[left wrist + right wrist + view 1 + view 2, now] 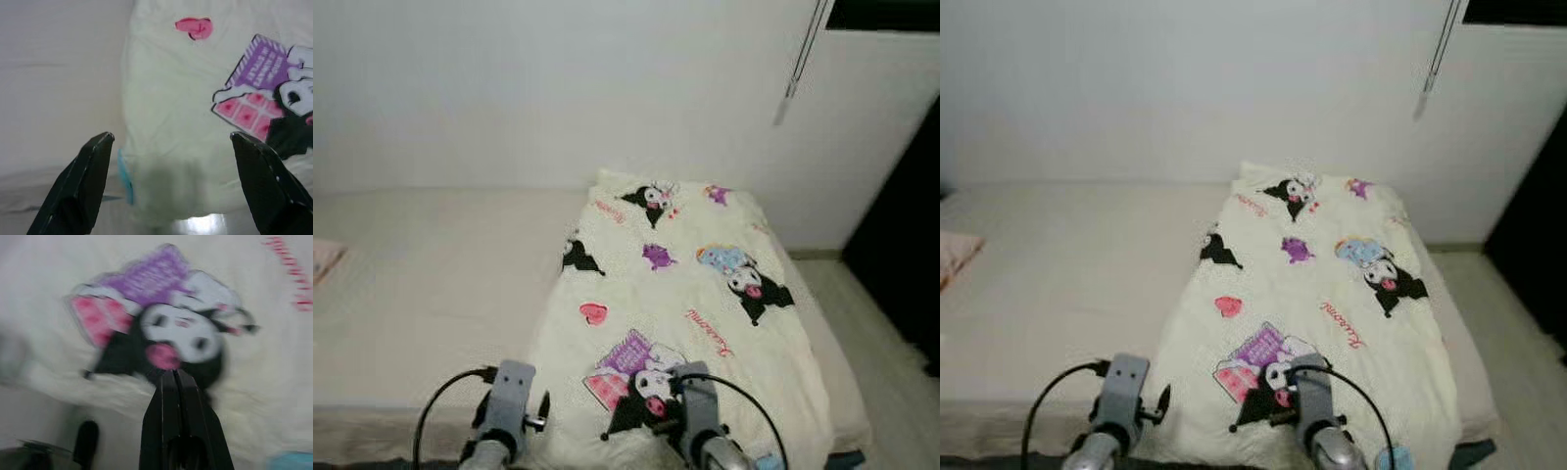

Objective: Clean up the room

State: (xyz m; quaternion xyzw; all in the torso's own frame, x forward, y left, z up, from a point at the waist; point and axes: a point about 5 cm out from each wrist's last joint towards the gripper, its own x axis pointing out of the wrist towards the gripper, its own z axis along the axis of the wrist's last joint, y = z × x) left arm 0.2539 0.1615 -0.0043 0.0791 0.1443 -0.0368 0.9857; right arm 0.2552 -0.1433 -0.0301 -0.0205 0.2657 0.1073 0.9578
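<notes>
A big bed (431,294) stands against a white wall (558,88). On the right part of the bed lies a cream blanket (675,294) with cartoon pictures on it. It runs from the wall down to the near edge of the bed and hangs a little over that edge. There is a small pink heart (593,313) on it and a purple and pink picture (631,364) near the bottom. A bit of pink cloth (325,257) shows at the far left side of the bed.

The left end effector (171,183) is down by the near left corner of the blanket. Its 2 black fingers (83,181) are spread wide apart with nothing between them, and the blanket's edge is just in front of them. A strip of blue (125,177) shows beside that edge.

The right end effector (177,377) is over the bottom part of the blanket, right at the black and white cartoon face (178,335). Its 2 fingers are pressed together. I cannot tell if they pinch any cloth, because that picture is blurry.
</notes>
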